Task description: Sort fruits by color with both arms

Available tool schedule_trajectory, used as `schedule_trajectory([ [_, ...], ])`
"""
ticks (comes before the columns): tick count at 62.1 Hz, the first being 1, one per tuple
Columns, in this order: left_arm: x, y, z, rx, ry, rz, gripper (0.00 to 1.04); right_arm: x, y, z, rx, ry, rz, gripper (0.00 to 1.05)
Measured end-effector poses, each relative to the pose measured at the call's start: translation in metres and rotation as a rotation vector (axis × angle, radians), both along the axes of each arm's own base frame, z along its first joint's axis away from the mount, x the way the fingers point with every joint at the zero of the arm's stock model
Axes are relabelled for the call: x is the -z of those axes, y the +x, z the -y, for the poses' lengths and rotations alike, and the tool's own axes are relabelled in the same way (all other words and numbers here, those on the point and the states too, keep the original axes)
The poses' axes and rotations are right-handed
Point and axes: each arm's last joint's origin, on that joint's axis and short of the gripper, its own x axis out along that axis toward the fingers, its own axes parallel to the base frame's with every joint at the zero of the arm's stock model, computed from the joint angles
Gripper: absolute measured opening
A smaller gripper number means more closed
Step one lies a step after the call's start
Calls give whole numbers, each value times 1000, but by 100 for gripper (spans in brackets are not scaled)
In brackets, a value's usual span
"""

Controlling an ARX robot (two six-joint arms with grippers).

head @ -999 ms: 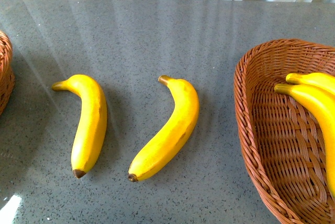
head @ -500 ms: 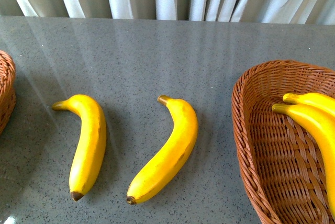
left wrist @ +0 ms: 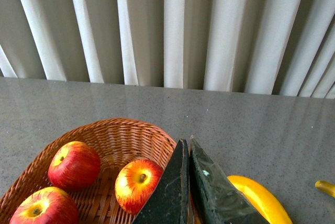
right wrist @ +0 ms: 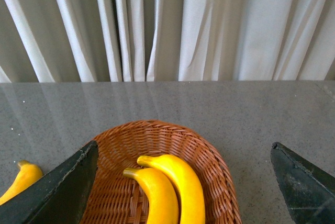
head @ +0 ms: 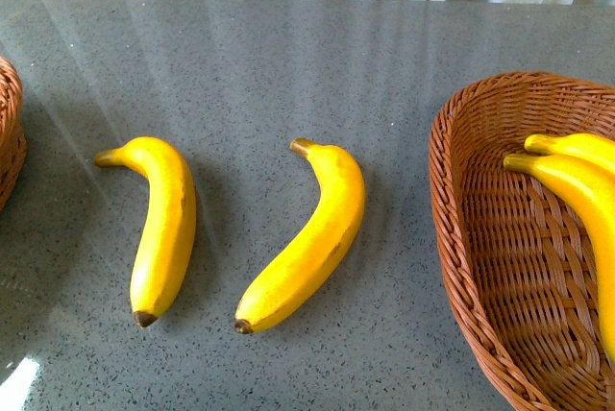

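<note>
Two bananas lie loose on the grey bench (head: 288,65) between the baskets: the left banana (head: 165,229) and the middle banana (head: 312,243), side by side but apart. Two more bananas (head: 577,190) lie in the right basket (head: 452,142), and three red apples (left wrist: 74,164) sit in the left basket (left wrist: 131,124).

The left tool (left wrist: 187,141) hangs over the apple basket's rim with its fingers pressed together and holding nothing. The right tool (right wrist: 183,145) is spread wide and empty above the banana basket.

The apples look sorted, so the likely job is moving the loose bananas rightward. There are several risks:
- A closed left tool coming down would shove the banana instead of gripping it.
- The glossy, curved skin could slip or swivel if pinched near a tip.
- Both arms reaching for the middle could collide.
- A carried banana could catch on the wicker rim.
</note>
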Motion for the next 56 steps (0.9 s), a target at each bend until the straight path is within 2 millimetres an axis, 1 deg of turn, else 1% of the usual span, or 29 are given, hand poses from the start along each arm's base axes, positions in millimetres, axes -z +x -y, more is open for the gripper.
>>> schedule_trajectory([
  [9,0,-3,0,0,0,-1,2,0,0,0,0,0,0,96],
  [13,5,-9,0,0,0,-37,2,0,0,0,0,0,0,96],
  [17,4,-12,0,0,0,-18,2,0,0,0,0,0,0,96],
  [53,4,-12,0,-2,0,-18,2,0,0,0,0,0,0,96],
  [54,4,-12,0,-2,0,-18,2,0,0,0,0,0,0,96],
  [56,4,-12,0,-2,0,-18,8,0,0,0,0,0,0,96],
])
